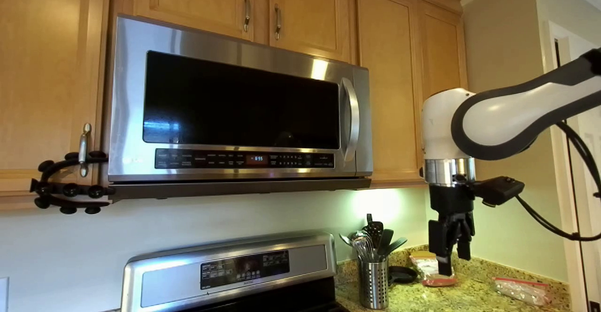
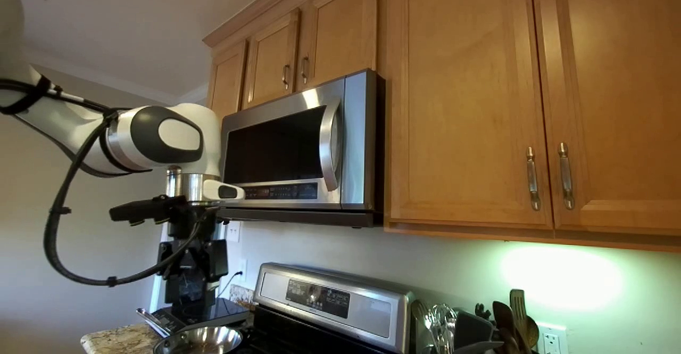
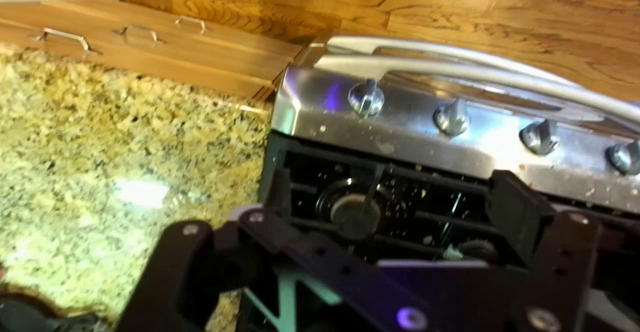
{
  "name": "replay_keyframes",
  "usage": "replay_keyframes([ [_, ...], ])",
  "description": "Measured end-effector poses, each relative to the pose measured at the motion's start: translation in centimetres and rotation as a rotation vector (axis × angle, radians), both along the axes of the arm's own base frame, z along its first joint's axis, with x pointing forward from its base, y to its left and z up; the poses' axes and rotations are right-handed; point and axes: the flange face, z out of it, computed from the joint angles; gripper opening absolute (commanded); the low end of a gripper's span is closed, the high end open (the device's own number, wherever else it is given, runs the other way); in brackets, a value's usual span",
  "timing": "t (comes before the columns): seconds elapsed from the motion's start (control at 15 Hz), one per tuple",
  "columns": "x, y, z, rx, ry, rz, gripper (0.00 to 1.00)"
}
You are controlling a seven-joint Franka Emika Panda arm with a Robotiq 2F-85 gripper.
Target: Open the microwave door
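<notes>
Microwave door (image 1: pixel 242 101) should swing cleanly if the gripper (image 3: pixel 395 197) (spread wide, empty) levels to straddle its steel handle (image 1: pixel 355 115), right of mid-frame.

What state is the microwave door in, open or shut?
Shut. In both exterior views the microwave door lines up with the steel strip beside its handle, no open gap showing.
</notes>
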Motion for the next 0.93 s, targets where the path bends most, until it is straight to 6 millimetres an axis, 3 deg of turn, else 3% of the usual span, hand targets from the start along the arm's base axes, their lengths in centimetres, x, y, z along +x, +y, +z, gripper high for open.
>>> replay_keyframes([
  [0.4,5.7,-1.7,6.1,-0.033,-0.285,-0.070,1.00],
  [0.93,6.1,-1.7,6.1,-0.032,-0.284,-0.070,1.00],
])
